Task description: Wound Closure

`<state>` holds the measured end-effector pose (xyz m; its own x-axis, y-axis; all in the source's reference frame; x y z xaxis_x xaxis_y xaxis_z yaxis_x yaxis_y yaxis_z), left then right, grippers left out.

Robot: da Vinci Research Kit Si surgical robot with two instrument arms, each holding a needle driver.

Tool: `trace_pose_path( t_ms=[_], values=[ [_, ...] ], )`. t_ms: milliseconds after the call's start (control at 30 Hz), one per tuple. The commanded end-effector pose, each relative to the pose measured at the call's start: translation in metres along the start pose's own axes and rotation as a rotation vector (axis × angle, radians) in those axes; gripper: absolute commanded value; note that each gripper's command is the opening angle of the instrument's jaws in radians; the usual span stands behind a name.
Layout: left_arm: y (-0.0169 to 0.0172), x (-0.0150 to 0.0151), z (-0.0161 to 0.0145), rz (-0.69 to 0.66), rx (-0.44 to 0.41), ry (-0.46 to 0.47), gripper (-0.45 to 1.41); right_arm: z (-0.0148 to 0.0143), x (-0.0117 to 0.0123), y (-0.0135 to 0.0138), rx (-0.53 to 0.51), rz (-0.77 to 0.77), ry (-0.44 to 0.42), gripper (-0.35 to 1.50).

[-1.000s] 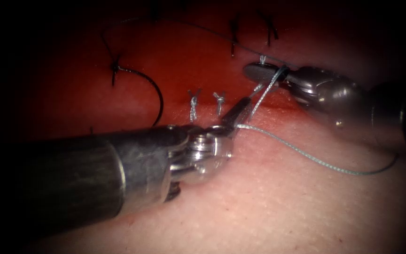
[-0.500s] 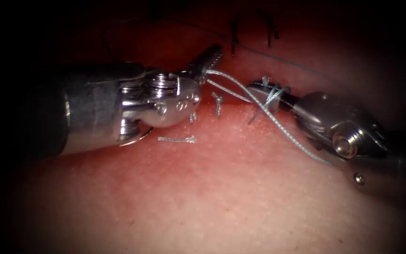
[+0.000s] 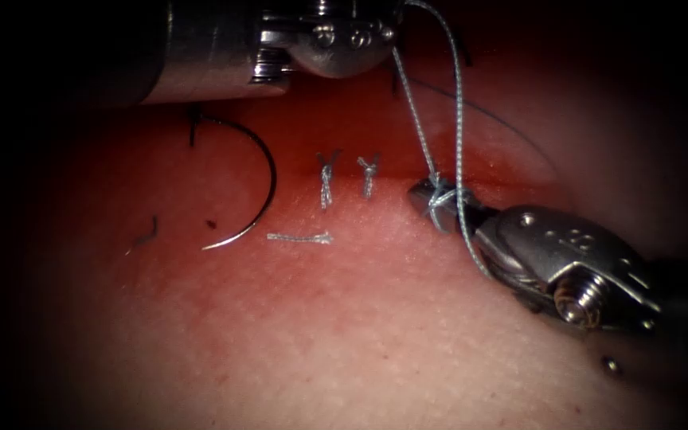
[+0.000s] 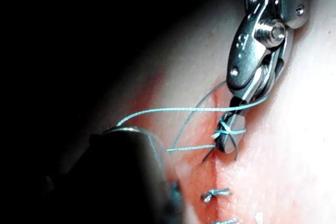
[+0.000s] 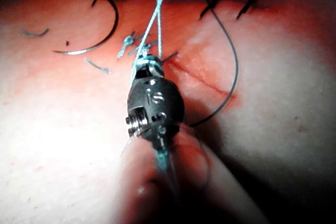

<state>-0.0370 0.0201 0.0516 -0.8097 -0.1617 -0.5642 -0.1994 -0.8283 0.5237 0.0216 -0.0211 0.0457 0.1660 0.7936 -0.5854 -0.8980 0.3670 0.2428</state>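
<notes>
At three o'clock of the two tied stitches (image 3: 346, 173), the right gripper (image 3: 431, 199) lies low on the tissue (image 3: 344, 334) with thread (image 3: 439, 103) looped round its closed jaws, apparently a knot forming at the cut (image 3: 511, 171). Two strands climb toward twelve o'clock to the left gripper (image 3: 396, 12); whether its jaws are clamped on them I cannot tell. Well off at nine o'clock, left of the cut, the curved needle (image 3: 252, 187) rests free on the tissue, held by neither tool, beside a cut thread end (image 3: 300, 236).
</notes>
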Motion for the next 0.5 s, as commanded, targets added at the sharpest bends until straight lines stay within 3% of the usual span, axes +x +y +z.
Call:
trace_pose_path(
  t_ms=[33, 133, 267, 500],
  values=[
    [-0.0003, 0.0002, 0.0008, 0.001, 0.003, 0.0, -0.45, 0.0008, 0.0002, -0.0005, -0.01, -0.011, -0.002, -0.35],
    [-0.0002, 0.0001, 0.0026, 0.008, -0.011, -0.004, -0.45, 0.0005, 0.0002, -0.0018, -0.085, -0.166, -0.089, -0.35],
    [0.0, -0.0011, 0.0043, 0.013, -0.018, -0.004, -0.45, -0.0006, -0.0001, -0.0038, -0.138, -0.259, -0.204, -0.35],
    [-0.0004, -0.003, 0.0055, 0.015, -0.023, -0.014, -0.45, -0.0015, 0.0002, -0.0048, -0.109, -0.24, -0.189, -0.35]
  ],
)
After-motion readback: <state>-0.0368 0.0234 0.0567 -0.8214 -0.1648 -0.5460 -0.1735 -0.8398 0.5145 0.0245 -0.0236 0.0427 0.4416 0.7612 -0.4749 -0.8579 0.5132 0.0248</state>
